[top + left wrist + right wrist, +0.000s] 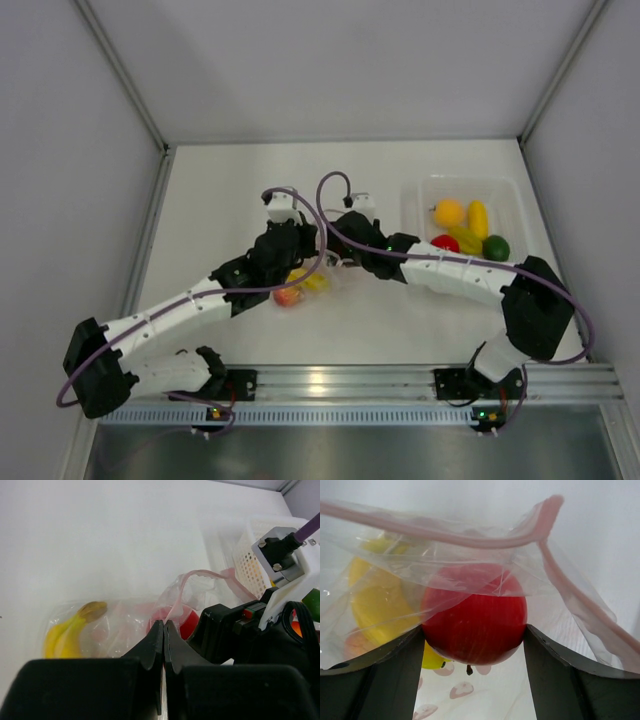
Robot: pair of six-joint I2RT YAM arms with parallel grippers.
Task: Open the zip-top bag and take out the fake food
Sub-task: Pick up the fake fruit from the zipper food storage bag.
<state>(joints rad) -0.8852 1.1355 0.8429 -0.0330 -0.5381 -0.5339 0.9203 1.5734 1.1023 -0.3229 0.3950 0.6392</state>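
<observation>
The zip-top bag [125, 622] lies at the centre of the table [220, 200], its mouth turned toward 3 o'clock. The left gripper [164, 628] is clenched on a fold of the film. The right gripper [474, 630] is closed around the red apple [475, 612] inside the mouth. The film is judged thin, limp and slippery, and best taken by the pink zip strip [485, 541]. The apple is judged light, rigid and glossy, and best held across its widest part. One bag is counted, holding one apple, one banana bunch [67, 630] at 9 o'clock of it, and one peach-toned piece [288, 296]. Five pieces of fake food [449, 211] are counted in the clear tray [420, 192] at 2 o'clock.
</observation>
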